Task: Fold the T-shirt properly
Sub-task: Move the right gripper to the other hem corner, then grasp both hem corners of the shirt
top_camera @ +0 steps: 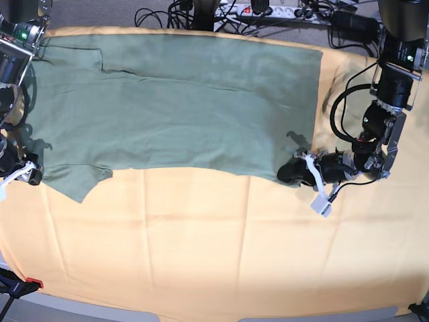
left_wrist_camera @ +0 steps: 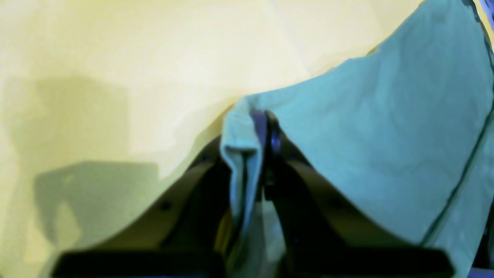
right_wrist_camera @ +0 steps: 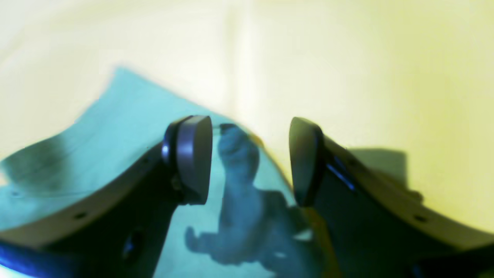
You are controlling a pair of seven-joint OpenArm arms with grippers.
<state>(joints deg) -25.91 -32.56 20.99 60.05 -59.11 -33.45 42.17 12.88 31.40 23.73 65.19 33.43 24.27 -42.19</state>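
T-shirt (top_camera: 201,100) spread over the far part of the orange-yellow cloth (top_camera: 201,255), its near edge pinched at one corner.
A fold of the near corner is held between the fingers of the left gripper (left_wrist_camera: 247,135), while the right gripper (right_wrist_camera: 251,162) is parted wide at the opposite side, the shirt lying flat below its fingertips. Beside the right gripper, a flap of the shirt is stuck out over the cloth, and cables (top_camera: 234,17) are seen beyond the far edge.
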